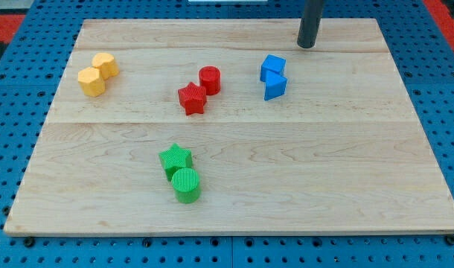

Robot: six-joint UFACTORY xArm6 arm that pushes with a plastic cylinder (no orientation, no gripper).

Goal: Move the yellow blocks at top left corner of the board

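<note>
- My tip [307, 45] is at the upper right, bare (no fingers, it holds nothing), above the blue blocks [273, 77];
- The yellow blocks [97, 74] touch at upper left; approach from their lower right, push slowly.

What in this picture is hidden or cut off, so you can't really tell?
- Rod: upper part and arm cut off by the view's top; my tip shows, above-right of the blue blocks.
- Blocks' far sides: hidden by the blocks themselves.
- Yellow blocks: exact shapes unclear.

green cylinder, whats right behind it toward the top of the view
The green star sits directly behind the green cylinder, touching it. The cylinder covers the star's lower edge, so that part cannot be seen.
</note>
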